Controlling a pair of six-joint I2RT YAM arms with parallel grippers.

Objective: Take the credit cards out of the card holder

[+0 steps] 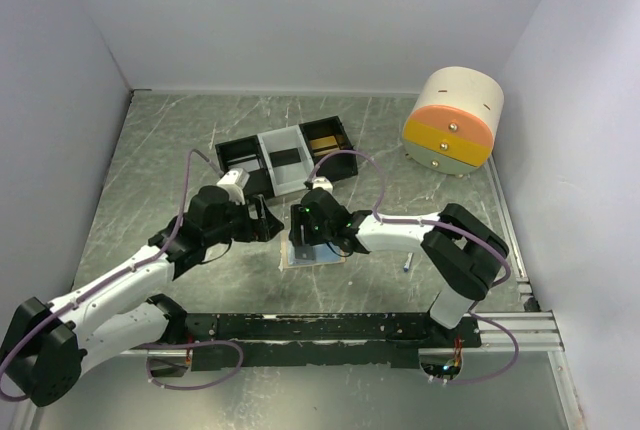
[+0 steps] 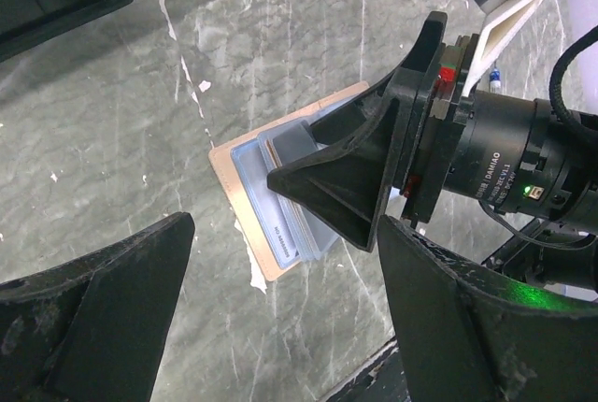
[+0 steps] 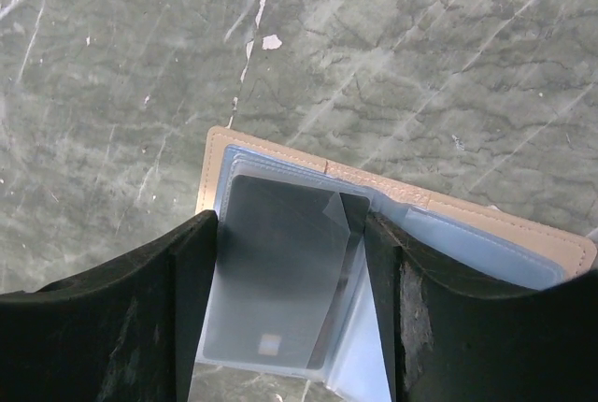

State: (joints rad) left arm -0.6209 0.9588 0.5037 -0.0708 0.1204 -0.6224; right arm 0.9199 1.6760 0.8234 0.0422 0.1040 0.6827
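The open tan bifold card holder [image 3: 448, 210] lay beneath the right gripper [image 3: 290, 224]. Its fingers flanked the dark grey card [image 3: 280, 271]; whether they pinched it was unclear. The left gripper [image 2: 285, 224] gaped wide just beside the holder.

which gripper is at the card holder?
The right gripper: it straddles a card in the open card holder. The left gripper hangs beside it.

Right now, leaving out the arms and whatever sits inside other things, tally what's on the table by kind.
Card holder: 1
Three-part tray: 1
Round drawer box: 1
Small loose part: 1
Total: 4
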